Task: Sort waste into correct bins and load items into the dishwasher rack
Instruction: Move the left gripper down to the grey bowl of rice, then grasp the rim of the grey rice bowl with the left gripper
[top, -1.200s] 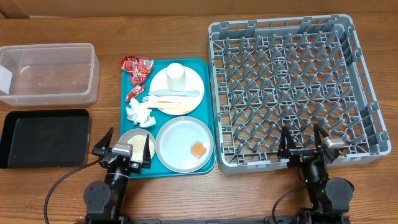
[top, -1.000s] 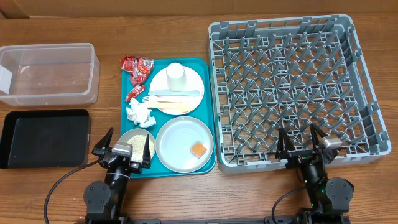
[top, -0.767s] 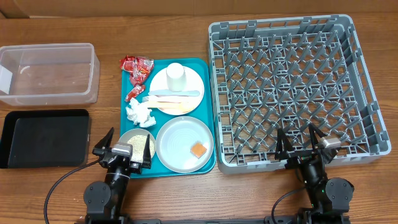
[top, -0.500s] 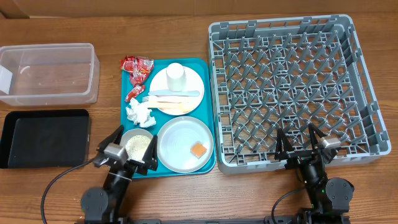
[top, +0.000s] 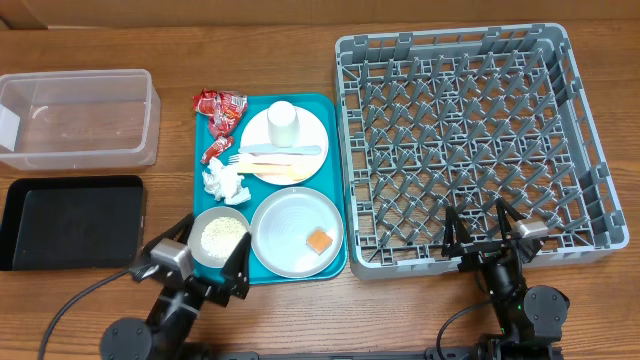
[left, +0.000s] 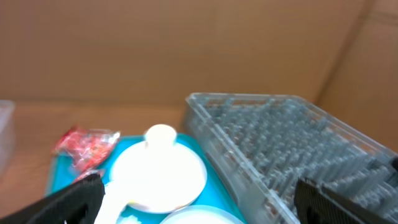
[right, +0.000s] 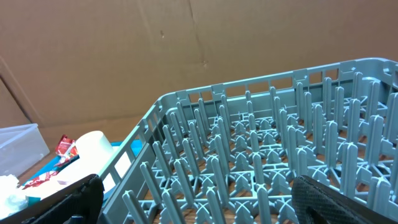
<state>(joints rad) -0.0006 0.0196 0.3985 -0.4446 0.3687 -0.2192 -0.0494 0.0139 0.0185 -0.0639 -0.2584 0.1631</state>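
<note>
Since the left arm has drawn back toward the near edge of the surface, the left gripper (top: 217, 234) hides less of the small grey bowl (top: 222, 212). In the overhead view most of the bowl's round now shows, with the rice grains (top: 220, 240) heaped inside. The gripper's fingers stand wide and hold nothing, one on either side of the bowl as seen from above. Its own blurred wrist view shows the dark fingers at the bottom corners with open space between. Whether it hangs over the bowl or just short of it I cannot tell. The right gripper (top: 474, 210) has only crept a little leftward. It sits at the near wall of the dishwasher rack (top: 450, 42), likewise wide and empty.

Nothing else has shifted. On the teal tray (top: 337, 140) the white cup (top: 283, 120) and the cutlery (top: 275, 160) rest on the pale plate (top: 318, 130). The orange cube (top: 319, 241) lies on the grey plate (top: 285, 215), and the napkin (top: 225, 182) sits beside the bowl. The red wrappers (top: 222, 108) lie at the tray's far-left corner and left edge. No dish stands in the rack. As far as I can see, neither the clear tub (top: 80, 72) nor the black tray (top: 70, 222) has taken any waste — so the job is at its very start.

The pull-back reads as the left arm lining up for a first pick, and the bowl of rice is the nearest candidate.
</note>
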